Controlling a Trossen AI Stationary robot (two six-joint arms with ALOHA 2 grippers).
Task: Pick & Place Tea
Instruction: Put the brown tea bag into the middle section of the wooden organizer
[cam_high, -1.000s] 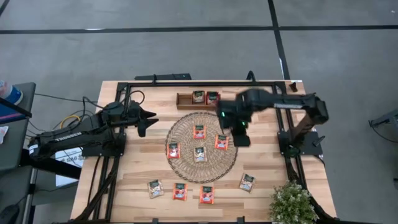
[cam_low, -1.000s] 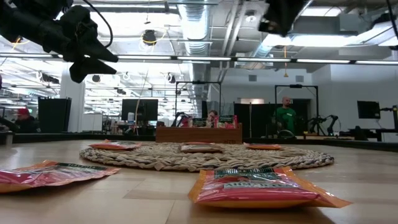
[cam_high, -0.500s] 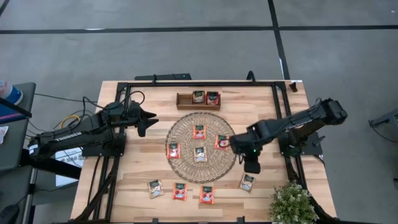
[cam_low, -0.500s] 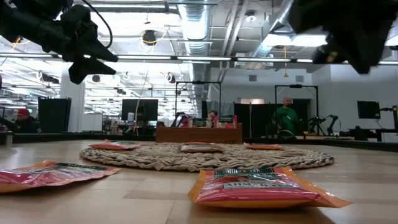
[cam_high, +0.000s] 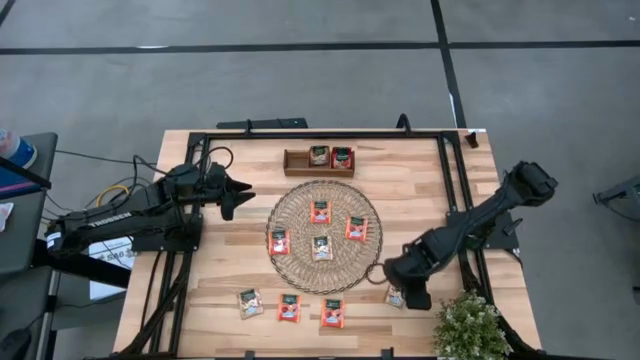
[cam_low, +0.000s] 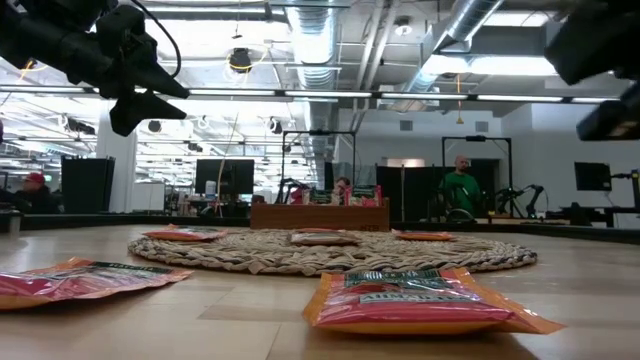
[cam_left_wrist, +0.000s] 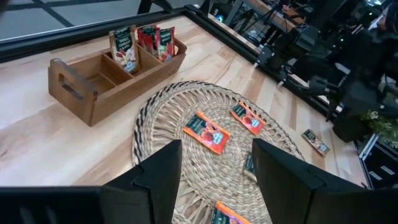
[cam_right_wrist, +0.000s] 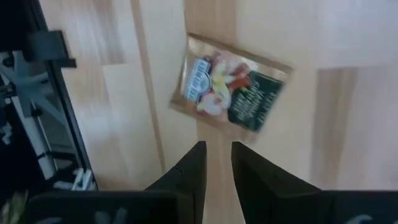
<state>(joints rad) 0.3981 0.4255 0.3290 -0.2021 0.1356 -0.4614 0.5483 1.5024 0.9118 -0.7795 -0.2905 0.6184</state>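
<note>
Small square tea sachets are in three places. Several are on the round woven mat, several on the bare wood near the front edge, and a few stand in the wooden tray. My right gripper hangs fingers-down just above the near-right sachet, a pale one with a dark green part. Its fingers stand a little apart with nothing between them, and they are short of the sachet. My left gripper is open, held up at the table's left and facing the mat.
A potted plant stands at the near right corner, close to my right arm. Black frame rails run along the table's sides and far edge. Bare wood lies between mat and right rail. People show far off in the room behind.
My right gripper has swung from over the far side by the tray, past the mat's right edge, toward the table's near right. It has come down over the near-right sachet, and its wrist has turned on the way. No sachet has moved.
</note>
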